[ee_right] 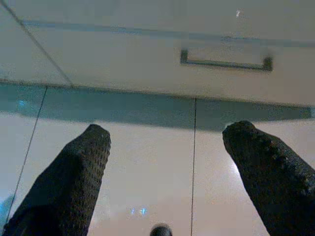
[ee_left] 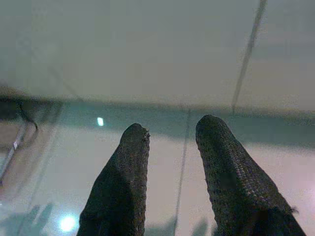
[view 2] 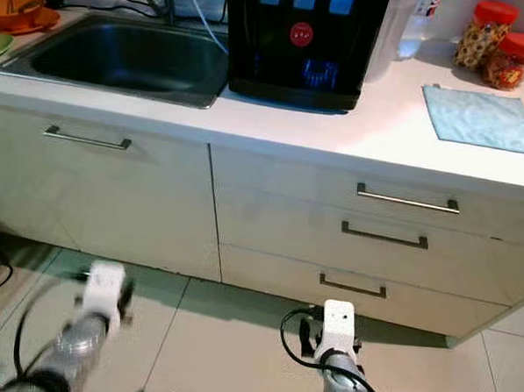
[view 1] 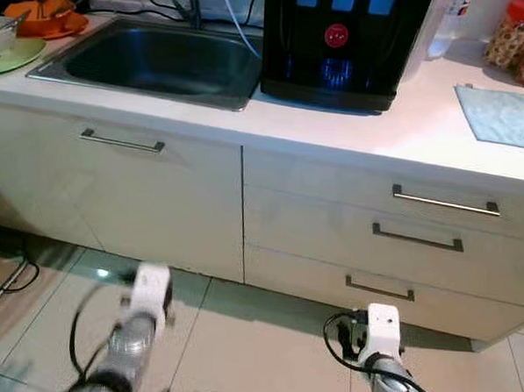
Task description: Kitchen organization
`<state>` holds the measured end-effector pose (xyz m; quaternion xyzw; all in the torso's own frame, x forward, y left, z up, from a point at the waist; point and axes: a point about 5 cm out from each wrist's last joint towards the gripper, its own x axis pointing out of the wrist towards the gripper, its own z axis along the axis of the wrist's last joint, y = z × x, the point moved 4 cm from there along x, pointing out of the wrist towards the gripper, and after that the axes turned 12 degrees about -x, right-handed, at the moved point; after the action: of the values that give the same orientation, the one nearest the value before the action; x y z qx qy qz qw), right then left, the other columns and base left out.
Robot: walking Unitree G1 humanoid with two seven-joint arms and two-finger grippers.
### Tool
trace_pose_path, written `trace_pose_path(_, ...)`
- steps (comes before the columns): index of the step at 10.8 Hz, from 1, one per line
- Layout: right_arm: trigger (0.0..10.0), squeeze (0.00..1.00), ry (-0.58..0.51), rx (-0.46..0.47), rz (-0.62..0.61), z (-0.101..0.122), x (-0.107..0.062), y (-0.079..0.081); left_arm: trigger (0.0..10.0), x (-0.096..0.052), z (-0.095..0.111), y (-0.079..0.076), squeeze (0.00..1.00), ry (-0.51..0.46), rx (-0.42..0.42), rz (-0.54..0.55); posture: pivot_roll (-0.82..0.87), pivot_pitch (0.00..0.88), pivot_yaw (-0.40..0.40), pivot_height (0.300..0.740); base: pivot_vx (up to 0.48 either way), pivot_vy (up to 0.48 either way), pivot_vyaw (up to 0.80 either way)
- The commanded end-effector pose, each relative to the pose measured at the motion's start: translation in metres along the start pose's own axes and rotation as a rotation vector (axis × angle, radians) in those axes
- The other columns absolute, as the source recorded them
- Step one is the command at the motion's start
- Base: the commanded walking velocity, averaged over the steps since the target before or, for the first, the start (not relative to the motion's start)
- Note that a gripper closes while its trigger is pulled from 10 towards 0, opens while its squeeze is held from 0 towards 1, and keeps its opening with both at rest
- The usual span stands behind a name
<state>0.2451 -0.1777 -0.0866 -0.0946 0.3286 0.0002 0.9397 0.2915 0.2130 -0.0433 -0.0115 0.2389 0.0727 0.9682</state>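
Plainly, both arms hang low over the tiled floor (view 1: 237,335), well below the counter (view 1: 406,124) where everything to be tidied sits. The left gripper (ee_left: 170,162) points at the floor and the foot of the cabinets, its fingers (ee_left: 123,187) only a narrow gap apart and pinching nothing. The right gripper (ee_right: 165,177) has its fingers (ee_right: 74,177) spread wide, empty, looking toward the lowest drawer handle (ee_right: 225,61) near the top of that view.

In the left eye view the likely things to organise lie across the upper edge: a cloth (view 1: 503,116) flat at the upper right, two red-lidded jars (view 1: 520,43) just behind it in the corner, and orange and green dishes (view 1: 29,30) at the upper left beside the sink (view 1: 164,59). A black dispenser (view 1: 340,42) stands between the sink and the cloth.

The relation that matters is height and side. Everything lies up and forward of both grippers. The right arm (view 1: 382,343), at lower right, sits beneath the drawer stack (view 1: 391,247) and on the side of the cloth and jars, so I judge it the nearer one for those. The left arm (view 1: 136,330), blurred at lower left, lies below the sink cabinet and closer to the dishes. The cloth's long side runs roughly along the counter edge.
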Motion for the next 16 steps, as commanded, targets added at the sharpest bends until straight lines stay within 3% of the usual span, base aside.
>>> trace_pose_path(1,10.0,0.0,-0.068,0.017,-0.024,0.009,-0.001,-0.003,10.0,0.006,0.032,0.003,0.0,-0.129,-0.028,0.01,0.01,0.0,0.039,0.74,0.0,0.0,0.0)
trace_pose_path(2,10.0,0.0,-0.196,0.002,-0.048,0.059,0.012,-0.018,10.0,0.007,0.046,0.0,0.0,-0.192,-0.027,-0.009,0.01,0.0,0.039,0.74,0.0,0.0,0.0)
trace_pose_path(4,10.0,0.0,-0.319,-0.004,-0.077,0.102,0.016,-0.031,10.0,0.006,0.054,-0.005,0.0,-0.24,0.0,-0.028,0.01,0.0,0.039,0.74,0.0,0.0,0.0)
trace_pose_path(8,10.0,0.0,-0.723,0.004,-0.149,0.189,-0.009,-0.039,10.0,-0.006,0.094,-0.013,0.0,-0.483,0.007,-0.073,0.0,0.0,0.039,0.74,0.0,0.0,0.0)
trace_pose_path(9,10.0,0.0,-0.752,0.007,-0.151,0.196,-0.011,-0.039,10.0,-0.007,0.1,-0.014,0.0,-0.507,0.007,-0.077,0.0,0.0,0.039,0.74,0.0,0.0,0.0)
trace_pose_path(10,10.0,0.0,-0.834,0.009,-0.14,0.219,-0.02,-0.035,10.0,-0.008,0.133,-0.019,0.0,-0.61,-0.008,-0.081,0.0,0.0,0.034,0.74,0.0,0.0,0.0)
trace_pose_path(13,10.0,0.0,-0.956,0.014,-0.131,0.253,-0.036,-0.025,10.0,-0.02,0.199,-0.031,0.0,-0.827,-0.035,-0.102,0.01,0.0,0.031,0.74,0.0,0.0,0.0)
trace_pose_path(15,10.0,0.0,-0.988,0.046,-0.131,0.268,-0.041,-0.023,10.0,-0.025,0.202,-0.033,0.0,-0.875,-0.06,-0.127,0.01,0.0,0.028,0.74,0.0,0.0,0.0)
trace_pose_path(16,10.0,0.0,-0.967,0.033,-0.11,0.275,-0.037,-0.014,10.0,-0.022,0.221,-0.055,0.0,-0.862,-0.07,-0.174,0.02,0.0,0.024,0.74,0.0,0.0,0.0)
